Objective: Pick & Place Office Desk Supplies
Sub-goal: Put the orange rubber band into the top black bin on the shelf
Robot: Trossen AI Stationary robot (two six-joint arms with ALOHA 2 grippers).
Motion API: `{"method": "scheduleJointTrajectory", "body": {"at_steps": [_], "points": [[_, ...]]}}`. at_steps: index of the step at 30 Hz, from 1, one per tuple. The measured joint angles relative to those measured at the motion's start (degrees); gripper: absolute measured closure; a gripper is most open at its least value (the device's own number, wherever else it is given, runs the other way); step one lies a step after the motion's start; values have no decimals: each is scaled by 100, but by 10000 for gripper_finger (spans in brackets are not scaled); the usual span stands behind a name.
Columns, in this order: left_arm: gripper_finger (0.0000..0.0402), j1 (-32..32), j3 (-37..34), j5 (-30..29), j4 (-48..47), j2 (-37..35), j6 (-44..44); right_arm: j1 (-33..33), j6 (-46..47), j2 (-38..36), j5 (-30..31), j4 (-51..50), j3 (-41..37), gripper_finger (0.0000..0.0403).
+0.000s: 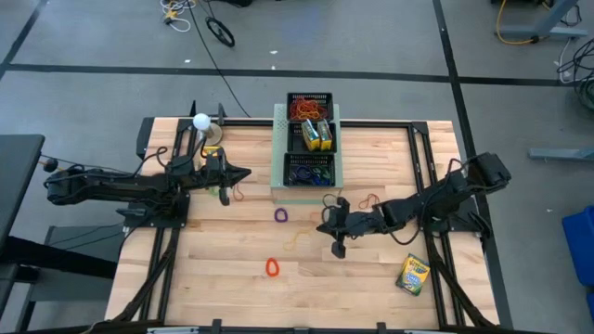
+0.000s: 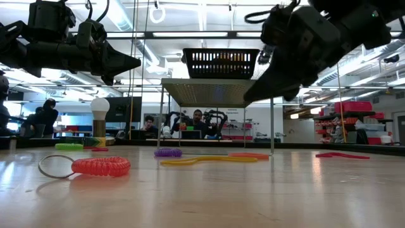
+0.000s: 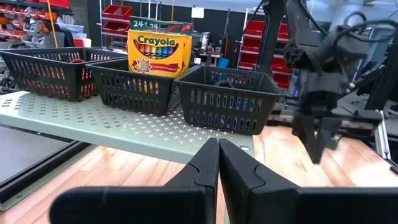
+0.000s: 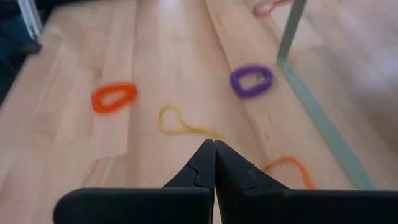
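Three black mesh trays [image 1: 308, 139] stand in a row on the pale-green perforated box. The middle tray holds two crayon boxes [image 3: 159, 53], and the others hold rubber bands. Loose bands lie on the wood: purple [image 4: 251, 80], yellow [image 4: 180, 121] and orange-red [image 4: 114, 97]. A third crayon box [image 1: 413, 275] lies flat near the right front. My right gripper [image 4: 213, 146] hangs shut above the table, just right of the yellow band [image 1: 299, 239], and slants down. My left gripper [image 1: 249, 173] is shut and level, left of the box.
The pale-green perforated box [image 1: 278, 181] stands on legs at the table's far middle. A white ball on a stand [image 1: 200, 121] is at the far left. More bands [image 1: 369, 199] lie right of the box. People show in the room beyond.
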Motion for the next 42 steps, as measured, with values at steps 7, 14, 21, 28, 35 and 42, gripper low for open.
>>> {"method": "scheduleJointTrajectory", "body": {"at_steps": [7,14,21,28,35,42], "points": [[381,0,0,2,-11,1,0,-48,-14,515,120,-233,560,398],[381,1,2,1,-1,2,0,-287,11,545,290,-243,788,398],[381,0,2,0,-2,2,0,-485,46,545,290,-212,895,398],[381,2,2,2,-2,2,0,-503,164,545,307,-226,895,398],[381,2,2,1,-1,1,0,-424,153,547,150,-254,895,398],[381,0,2,0,0,0,0,-319,9,547,-136,-257,895,398]]}}
